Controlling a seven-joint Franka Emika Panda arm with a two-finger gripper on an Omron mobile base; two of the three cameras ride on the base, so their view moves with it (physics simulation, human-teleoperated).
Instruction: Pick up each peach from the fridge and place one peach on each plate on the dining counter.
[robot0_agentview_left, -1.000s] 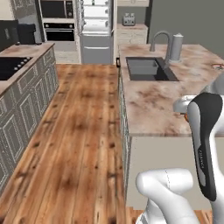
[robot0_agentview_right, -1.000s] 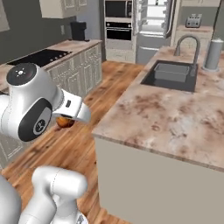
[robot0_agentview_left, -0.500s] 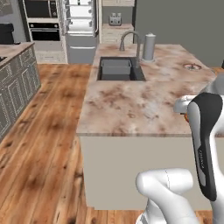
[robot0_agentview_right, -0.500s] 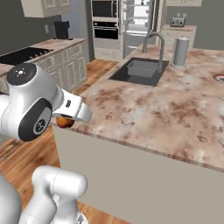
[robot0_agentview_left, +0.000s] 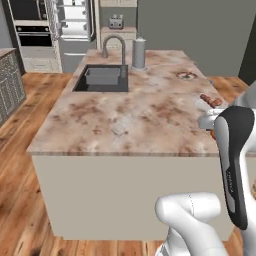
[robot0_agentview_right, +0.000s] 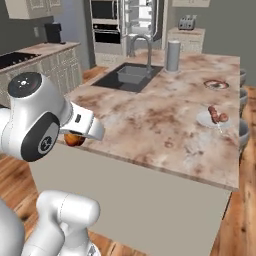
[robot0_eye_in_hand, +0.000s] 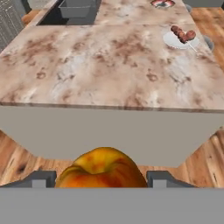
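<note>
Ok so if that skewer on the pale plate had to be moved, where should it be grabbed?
Probably the bare stick end of the skewer, which pokes out past the meat at the plate rim. It lies flat, so come from above, gripping across the stick.

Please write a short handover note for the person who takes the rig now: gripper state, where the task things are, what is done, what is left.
Gripper: shut on a peach, held low in front of the near edge of the dining counter.
Plates: pale plate on the right side of the counter, with a meat skewer on it; dark patterned plate further back on the same side. No peach on either.
Fridge: far behind the counter, door open.
Done: one peach taken and carried to the counter.
Left: place this peach on a plate, then fetch the second one for the other plate.
</note>
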